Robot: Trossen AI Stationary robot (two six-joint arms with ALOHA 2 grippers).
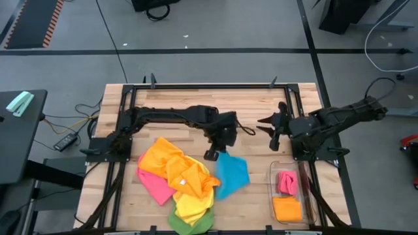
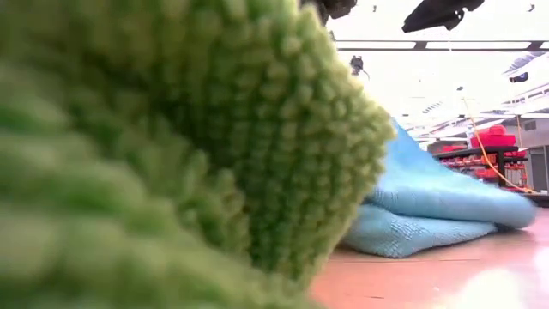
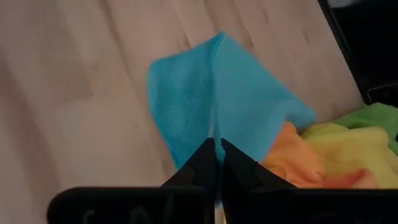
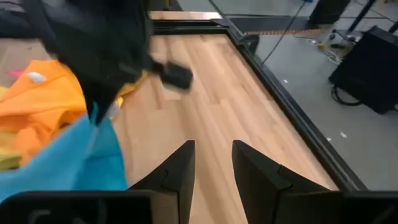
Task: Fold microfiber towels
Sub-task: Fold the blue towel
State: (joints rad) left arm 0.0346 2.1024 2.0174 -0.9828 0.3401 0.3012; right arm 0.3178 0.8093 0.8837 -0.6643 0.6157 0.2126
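Left arm has the blue towel by its corner, pile waiting alongside

Across the wooden table, the heap of towels sprawls near-left, orange and yellow on top, pink and green poking out. The blue towel lies just right of it, hanging down and away from the left gripper, whose fingers are pressed together on its far corner. That corner sits right in the pinch, so the cloth trails toward the near edge. Over at the right, the clear bin holds a pink and an orange towel. The right gripper waits at the far right, fingers parted, nothing in them, farther from the blue towel than the left.
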